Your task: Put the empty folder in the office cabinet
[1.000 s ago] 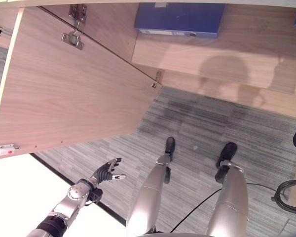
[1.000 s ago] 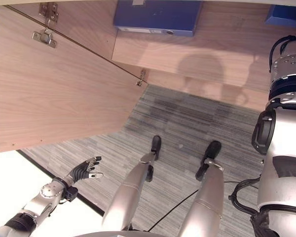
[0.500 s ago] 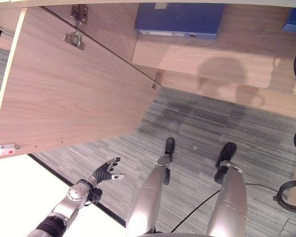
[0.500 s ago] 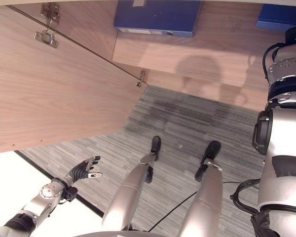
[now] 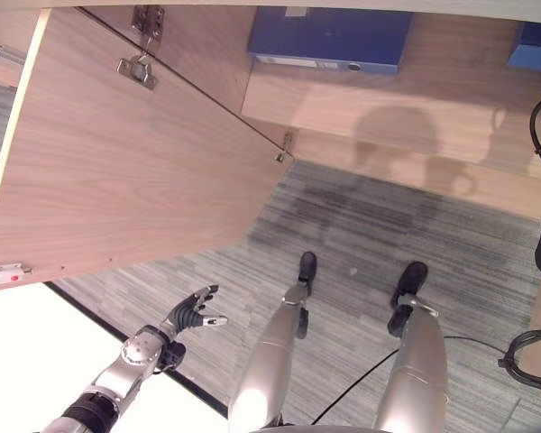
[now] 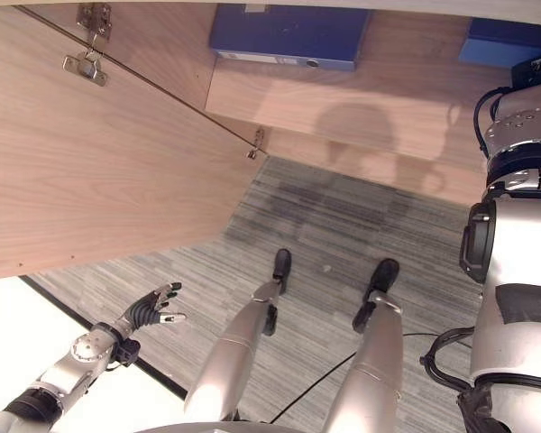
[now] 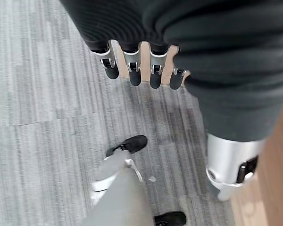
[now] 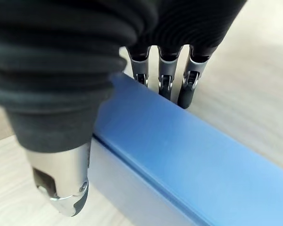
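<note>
the blue folder sits on the wooden cabinet shelf at its right end, with the right hand on it, fingers down over its far edge and thumb on the near side, letting go of it. a second blue folder lies further left on the same shelf. the open cabinet door hangs out on the left. the left hand hovers over the grey carpet, fingers spread, holding nothing.
</note>
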